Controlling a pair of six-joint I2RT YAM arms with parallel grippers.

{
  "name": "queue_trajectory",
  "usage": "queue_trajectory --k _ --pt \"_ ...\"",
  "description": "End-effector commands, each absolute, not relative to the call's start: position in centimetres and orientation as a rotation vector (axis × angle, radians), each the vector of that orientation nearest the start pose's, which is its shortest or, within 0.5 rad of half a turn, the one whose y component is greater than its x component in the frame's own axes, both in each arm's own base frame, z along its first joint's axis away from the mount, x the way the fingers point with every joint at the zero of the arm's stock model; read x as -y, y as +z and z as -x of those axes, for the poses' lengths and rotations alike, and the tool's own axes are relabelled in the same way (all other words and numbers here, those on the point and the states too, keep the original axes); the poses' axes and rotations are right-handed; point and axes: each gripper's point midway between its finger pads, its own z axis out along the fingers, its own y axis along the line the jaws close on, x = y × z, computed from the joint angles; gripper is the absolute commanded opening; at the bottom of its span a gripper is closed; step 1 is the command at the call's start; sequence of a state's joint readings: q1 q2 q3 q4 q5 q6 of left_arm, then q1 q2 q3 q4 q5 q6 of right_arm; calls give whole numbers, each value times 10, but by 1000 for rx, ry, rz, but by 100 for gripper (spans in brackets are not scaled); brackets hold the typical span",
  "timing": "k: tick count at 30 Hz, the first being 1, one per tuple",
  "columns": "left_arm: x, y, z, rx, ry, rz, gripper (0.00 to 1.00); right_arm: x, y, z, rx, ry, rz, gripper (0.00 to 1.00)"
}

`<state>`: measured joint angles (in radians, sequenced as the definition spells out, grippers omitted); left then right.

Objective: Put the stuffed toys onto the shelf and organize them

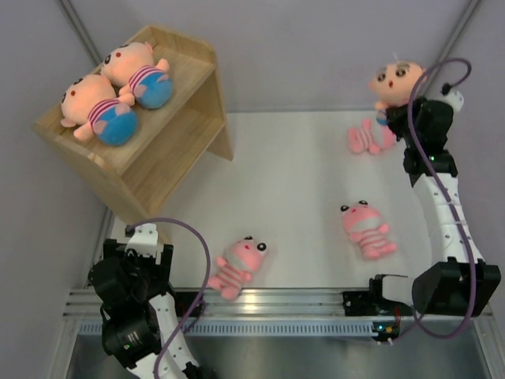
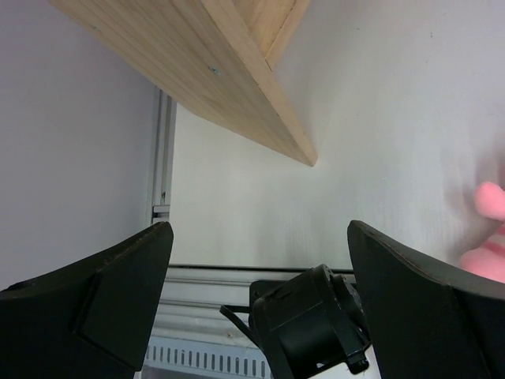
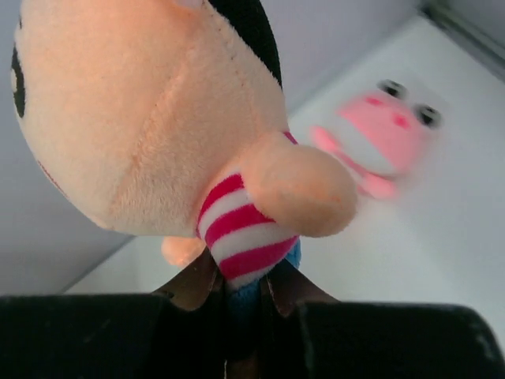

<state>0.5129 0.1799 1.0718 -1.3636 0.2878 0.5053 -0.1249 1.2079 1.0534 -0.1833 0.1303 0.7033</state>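
The step in hand looks like carrying the boy (image 3: 158, 118) to the shelf (image 1: 170, 154). The right gripper (image 3: 245, 296) pinches him only at the shorts, so move slowly, head up, and set him beside the two boys (image 1: 99, 106) at upper left. The left gripper (image 2: 260, 264) sits low at lower left, jaws wide, empty. The right arm reaches to the upper right, boy off the table (image 1: 300, 174), where three animals (image 1: 237, 268) lie

Both arms pair white link shells with black joint housings. The right arm (image 1: 448, 217) has ribbed white segments above a bulky black base (image 1: 455, 288). A lilac-grey cable (image 1: 207, 257) loops beside the left arm (image 1: 126, 284) – a second cable (image 1: 458, 60) arcs by the right. The left end effector (image 2: 260, 237) has broad, matte black wedge fingers (image 2: 102, 304).
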Motion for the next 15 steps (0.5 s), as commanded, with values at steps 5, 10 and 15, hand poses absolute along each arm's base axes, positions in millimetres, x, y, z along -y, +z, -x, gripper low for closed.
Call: queue_trajectory --k 5,10,15 --pt "2 248 -80 -2052 253 -163 98 -183 547 -411 -1426 884 247 0" --pt "8 255 -81 -2035 221 -172 98 -270 568 -415 -1386 1168 430 0" --pt "14 267 -85 -2033 188 -229 99 -325 579 -425 -1265 1299 357 0"
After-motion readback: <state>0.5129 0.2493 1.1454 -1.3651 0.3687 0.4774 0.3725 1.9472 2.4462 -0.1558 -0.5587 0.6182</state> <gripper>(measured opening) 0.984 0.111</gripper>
